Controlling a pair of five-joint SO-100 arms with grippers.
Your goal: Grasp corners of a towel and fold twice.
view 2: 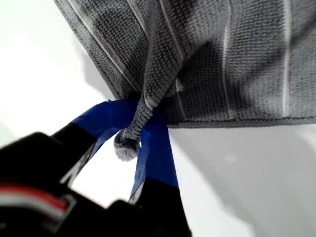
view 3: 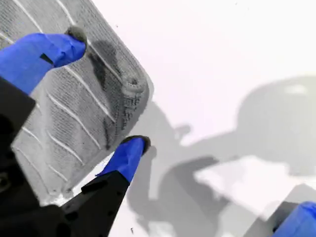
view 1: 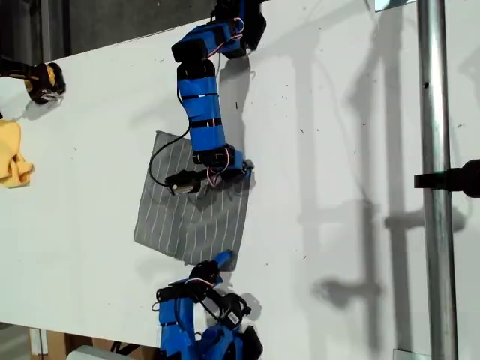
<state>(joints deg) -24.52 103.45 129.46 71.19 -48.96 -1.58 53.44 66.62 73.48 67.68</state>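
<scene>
The towel (view 1: 191, 206) is the landmark. On its exterior-view right the white table (view 1: 337, 150) lies bare up to a metal pole (view 1: 433, 180) well apart. My first gripper (view 3: 106, 89) and its arm stand over the towel's far edge; my second gripper (view 2: 136, 148) blocks the near corner (view 2: 127, 144). On the towel's exterior-view left is open table, then a yellow cloth (view 1: 13, 154) and a black-and-yellow object (view 1: 43, 81), both well apart.
</scene>
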